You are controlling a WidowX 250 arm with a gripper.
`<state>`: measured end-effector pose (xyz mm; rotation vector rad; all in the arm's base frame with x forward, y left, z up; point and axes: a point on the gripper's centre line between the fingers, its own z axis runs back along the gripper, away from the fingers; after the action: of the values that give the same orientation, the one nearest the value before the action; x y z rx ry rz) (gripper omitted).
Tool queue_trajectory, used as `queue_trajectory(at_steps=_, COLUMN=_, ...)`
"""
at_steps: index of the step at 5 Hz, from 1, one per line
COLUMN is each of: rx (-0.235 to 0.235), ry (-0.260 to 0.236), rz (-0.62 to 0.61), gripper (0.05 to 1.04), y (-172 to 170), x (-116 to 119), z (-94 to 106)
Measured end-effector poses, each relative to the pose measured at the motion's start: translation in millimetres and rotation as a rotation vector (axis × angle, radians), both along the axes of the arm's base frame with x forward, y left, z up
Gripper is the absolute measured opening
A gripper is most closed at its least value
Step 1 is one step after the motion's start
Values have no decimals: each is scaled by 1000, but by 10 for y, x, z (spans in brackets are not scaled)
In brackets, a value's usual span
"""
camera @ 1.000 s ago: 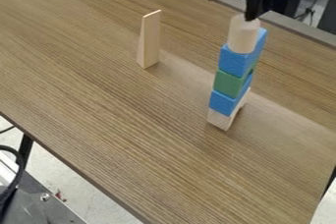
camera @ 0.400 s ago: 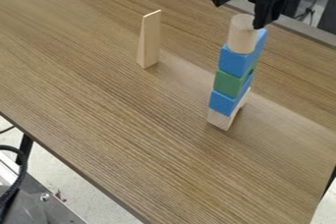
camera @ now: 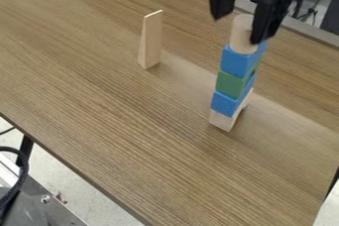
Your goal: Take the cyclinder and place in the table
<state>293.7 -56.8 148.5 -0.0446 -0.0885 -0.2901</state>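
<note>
With twelve taken at the view's top edge, the pincer (camera: 237, 29) is seen at one o'clock, pointed downward over the top of a tower of blocks. Its two fingers are parted widely, by more than the width of the wooden cylinder (camera: 242, 39). Nothing is clamped between them. The cylinder is seen between and partly below the two tips: one tip is held apart from it on its ten o'clock side, while its three o'clock side is partly covered by the other. Whether the cylinder is touched by that second finger cannot be told.

The cylinder is stood upright on the tower's top, borne by the upper blue block (camera: 236, 62). Beneath that, toward six o'clock, a green block (camera: 230, 84) is stacked, then a lower blue block (camera: 224, 103). All are carried by a pale wooden block (camera: 221, 120), cut away on its underside, which is set on the bench (camera: 132, 136). The blocks' long sides are turned toward one o'clock.

Toward nine o'clock from the cylinder, well apart from the tower, a thin wooden wedge (camera: 151, 41) is stood on end on the bench, its narrow end uppermost. At eight o'clock, beyond the bench's edge, a black cable (camera: 25, 168) is seen.
</note>
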Motion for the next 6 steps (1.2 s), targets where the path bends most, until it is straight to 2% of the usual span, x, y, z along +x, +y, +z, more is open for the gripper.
queue_trajectory(at_steps=1, rx=1, ry=18, rz=3, gripper=664, y=15, x=-7, z=-71)
queue_trajectory(at_steps=2, rx=1, ry=18, rz=12, gripper=565, y=51, x=0, z=-71)
queue_trajectory(at_steps=3, rx=-7, ry=18, rz=26, gripper=564, y=76, x=6, z=-59)
queue_trajectory(at_steps=4, rx=-21, ry=-47, rz=50, gripper=565, y=151, x=51, z=169)
queue_trajectory(at_steps=5, rx=-15, ry=-90, rz=65, gripper=565, y=296, x=134, z=317)
queue_trajectory(at_steps=6, rx=4, ry=-78, rz=74, gripper=564, y=491, x=292, z=269)
